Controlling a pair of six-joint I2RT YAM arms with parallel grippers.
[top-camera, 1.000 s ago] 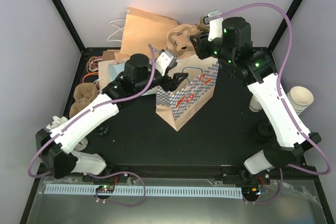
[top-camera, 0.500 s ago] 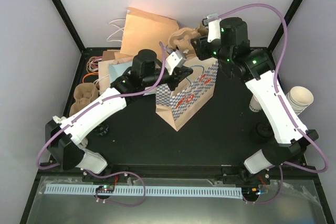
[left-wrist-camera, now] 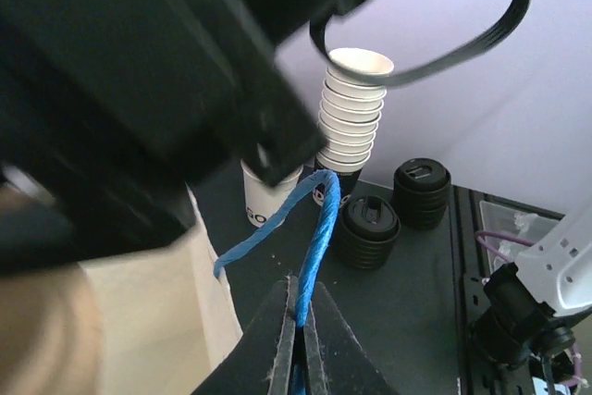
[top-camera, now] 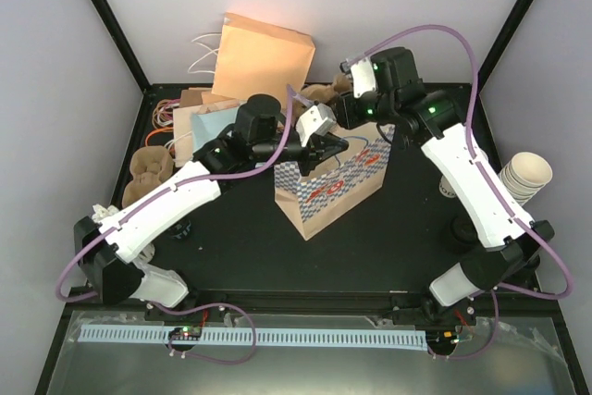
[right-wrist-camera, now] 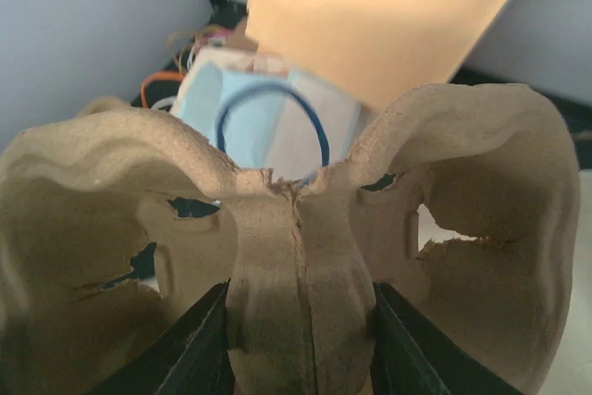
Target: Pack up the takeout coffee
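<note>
Left hand point(left-wrist-camera: 298, 321) pinched tight on blue rope handle point(left-wrist-camera: 314, 247), likely steadying blue-checked paper bag point(top-camera: 319, 196). Right hand point(right-wrist-camera: 298, 339) clamps pulp cup carrier point(right-wrist-camera: 296, 228) near bag mouth, probably for loading.

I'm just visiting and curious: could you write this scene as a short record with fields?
Left claw: shut on a blue cord handle
Right claw: gripping a brown pulp cup carrier
Bag: blue-checked paper, centre, its handle in the left claw
Cup stack: nested white cups, far right
Lids: black stacks beside the cups
</note>
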